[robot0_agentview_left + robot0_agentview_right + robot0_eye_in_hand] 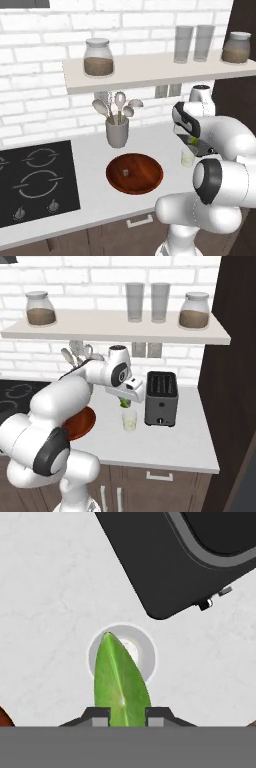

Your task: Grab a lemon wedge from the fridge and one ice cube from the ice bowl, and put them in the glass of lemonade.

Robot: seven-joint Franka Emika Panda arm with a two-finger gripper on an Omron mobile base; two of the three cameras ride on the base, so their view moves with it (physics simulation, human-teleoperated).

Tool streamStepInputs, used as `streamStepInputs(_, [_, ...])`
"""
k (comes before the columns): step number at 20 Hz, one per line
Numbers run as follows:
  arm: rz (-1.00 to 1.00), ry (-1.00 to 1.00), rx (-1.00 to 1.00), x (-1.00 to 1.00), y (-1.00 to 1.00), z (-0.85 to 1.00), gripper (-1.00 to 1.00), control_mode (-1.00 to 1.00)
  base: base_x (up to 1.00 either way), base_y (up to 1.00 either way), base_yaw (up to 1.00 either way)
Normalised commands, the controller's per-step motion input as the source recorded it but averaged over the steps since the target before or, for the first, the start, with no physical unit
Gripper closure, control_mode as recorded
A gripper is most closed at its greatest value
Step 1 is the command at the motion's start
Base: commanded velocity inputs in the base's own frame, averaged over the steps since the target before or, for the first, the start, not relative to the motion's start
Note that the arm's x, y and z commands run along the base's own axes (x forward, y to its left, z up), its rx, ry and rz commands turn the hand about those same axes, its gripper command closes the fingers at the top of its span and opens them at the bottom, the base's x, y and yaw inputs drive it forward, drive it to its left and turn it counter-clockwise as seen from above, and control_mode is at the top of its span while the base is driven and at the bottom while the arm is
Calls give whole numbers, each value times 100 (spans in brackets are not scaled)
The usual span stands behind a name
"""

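My gripper [122,714] is shut on the lemon wedge [120,677], a yellow-green sliver that points down between the fingertips. Straight below it stands the glass of lemonade [143,653], a short clear tumbler on the white counter. From the right base view the gripper [125,401] holds the wedge [125,403] just above the glass [129,421]. The left base view has the wedge [191,140] over the glass [187,159]. To the left sits the wooden ice bowl [150,165] with a pale ice cube [125,173] in it. The fridge is out of view.
A black toaster [161,398] stands close to the right of the glass. A grey utensil cup [117,131] is behind the bowl, and a black cooktop [35,180] lies at far left. The shelf [115,326] above carries jars and two tall glasses. A dark tall panel [232,381] bounds the right.
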Motion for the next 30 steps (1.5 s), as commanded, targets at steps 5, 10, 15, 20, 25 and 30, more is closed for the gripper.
streamStepInputs(5, [0,-7,0,11,-21,-8,100,-100,0,0,0])
streamStepInputs(10, [0,-6,0,1,-4,-4,100,-100,0,0,0])
streamStepInputs(15, [0,0,0,3,0,-19,100,-100,0,0,0])
streamStepInputs(20, [0,0,0,7,0,-29,100,-100,0,0,0])
streamStepInputs(25, [0,0,0,13,-1,-3,100,-100,0,0,0])
streamStepInputs(30, [0,-2,0,9,0,0,100,-100,0,0,0])
